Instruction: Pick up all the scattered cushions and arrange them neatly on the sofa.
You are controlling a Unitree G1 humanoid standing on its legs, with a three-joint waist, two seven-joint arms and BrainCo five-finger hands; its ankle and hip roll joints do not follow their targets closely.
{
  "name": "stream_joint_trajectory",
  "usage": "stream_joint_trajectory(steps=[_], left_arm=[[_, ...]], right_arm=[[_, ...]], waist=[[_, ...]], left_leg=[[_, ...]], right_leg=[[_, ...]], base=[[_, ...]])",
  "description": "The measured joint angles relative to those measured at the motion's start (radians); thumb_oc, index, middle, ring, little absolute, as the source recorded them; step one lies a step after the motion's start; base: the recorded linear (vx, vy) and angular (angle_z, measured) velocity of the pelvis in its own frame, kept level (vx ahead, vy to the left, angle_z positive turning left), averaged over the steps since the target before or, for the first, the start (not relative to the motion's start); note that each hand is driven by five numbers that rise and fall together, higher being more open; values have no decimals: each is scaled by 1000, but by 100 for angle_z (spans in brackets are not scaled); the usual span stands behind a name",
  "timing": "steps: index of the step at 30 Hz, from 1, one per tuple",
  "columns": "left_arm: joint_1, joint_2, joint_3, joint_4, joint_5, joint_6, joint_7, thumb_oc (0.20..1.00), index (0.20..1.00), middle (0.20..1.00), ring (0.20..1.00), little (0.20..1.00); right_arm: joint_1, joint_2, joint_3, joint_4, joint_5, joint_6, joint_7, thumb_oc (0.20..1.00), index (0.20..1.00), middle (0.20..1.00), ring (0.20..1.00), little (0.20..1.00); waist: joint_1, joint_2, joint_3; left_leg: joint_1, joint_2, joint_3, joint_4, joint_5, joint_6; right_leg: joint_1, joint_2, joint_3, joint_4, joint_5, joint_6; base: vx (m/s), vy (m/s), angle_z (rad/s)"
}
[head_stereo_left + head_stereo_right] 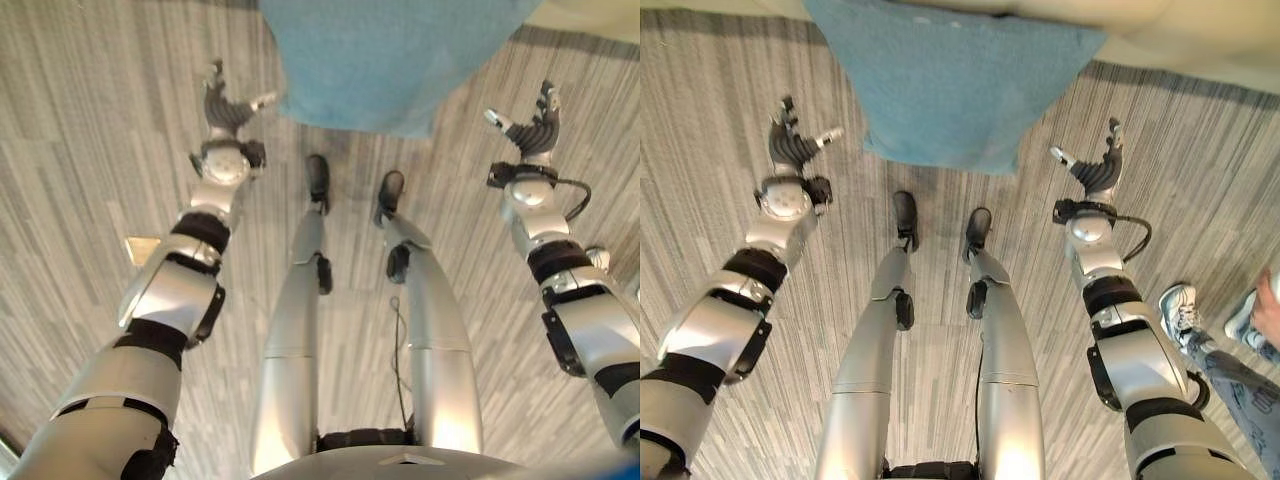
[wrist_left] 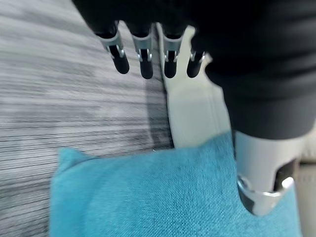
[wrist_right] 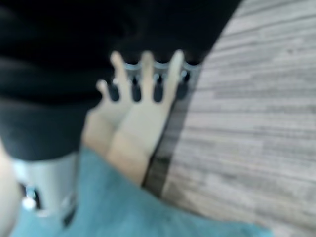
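While blue cushion (image 1: 945, 90) lies against sofa (image 1: 1160, 25), left hand (image 1: 792, 140) and right hand (image 1: 1095, 165) flank it, fingers spread, touching nothing. Risk: uneven squeeze lets soft cushion slip.

The cushion (image 1: 945, 85) is plain teal-blue — a fine woven texture. Under it, the carpet (image 1: 1200, 160) runs in grey and beige streaks. Behind the cushion, the sofa (image 1: 1180, 30) is pale cream.

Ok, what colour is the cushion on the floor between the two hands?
The cushion is teal blue, seen best in the right eye view.
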Motion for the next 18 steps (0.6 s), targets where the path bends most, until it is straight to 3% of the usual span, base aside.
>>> stream_joint_trajectory(steps=[6,18], left_arm=[[-125,33,-26,17,-36,-2,8,1000,1000,1000,1000,1000],[-222,52,-45,-57,-115,-24,5,1000,1000,1000,1000,1000]], right_arm=[[-55,-42,10,-8,28,-10,-7,1000,1000,1000,1000,1000],[-85,-106,43,-20,25,-28,1,1000,1000,1000,1000,1000]], waist=[[-16,-1,-1],[-9,1,-15]], left_leg=[[-147,0,0,35,11,0],[-311,3,26,120,-17,9]], right_leg=[[-148,-7,1,30,4,-8],[-306,-9,36,71,15,-4]], base=[[66,46,1],[44,16,-4]])
